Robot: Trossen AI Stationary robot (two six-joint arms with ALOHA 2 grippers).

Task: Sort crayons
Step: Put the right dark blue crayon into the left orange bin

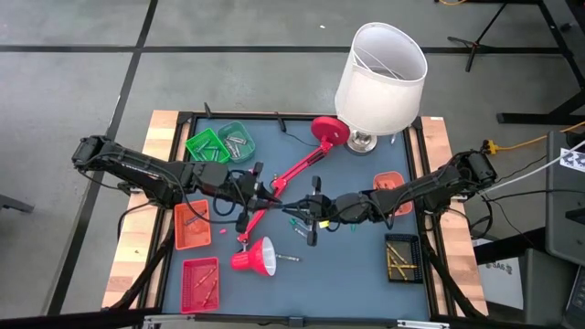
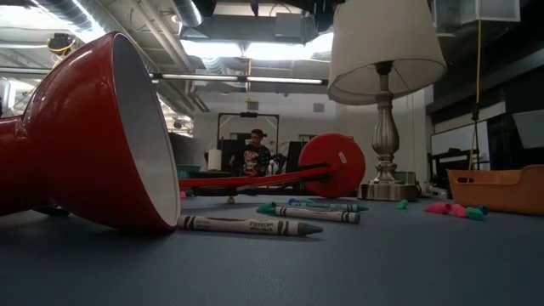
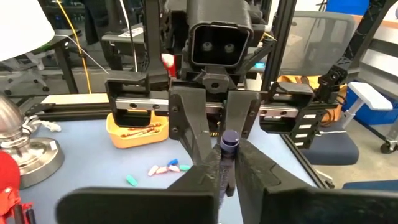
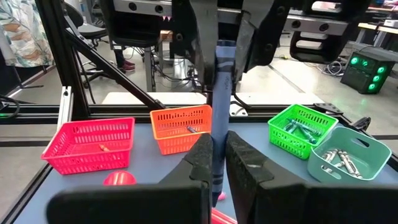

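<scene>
1. Over mid-table (image 1: 366, 274) I see both pincers meeting on 1 blue crayon (image 4: 219, 118).
2. Right pincer (image 4: 217, 155) is clenched on the crayon's lower half; the stick lies nearly level between its fingers.
3. Left pincer (image 3: 222, 163) is clamped on the same crayon from the opposite end.
4. More crayons (image 2: 316, 210) lie loose on the table beside the toppled red lamp (image 1: 258, 256).
5. Green basket (image 4: 301, 129), orange basket (image 4: 180, 127) and red basket (image 4: 90, 144) hold sorted crayons.
</scene>
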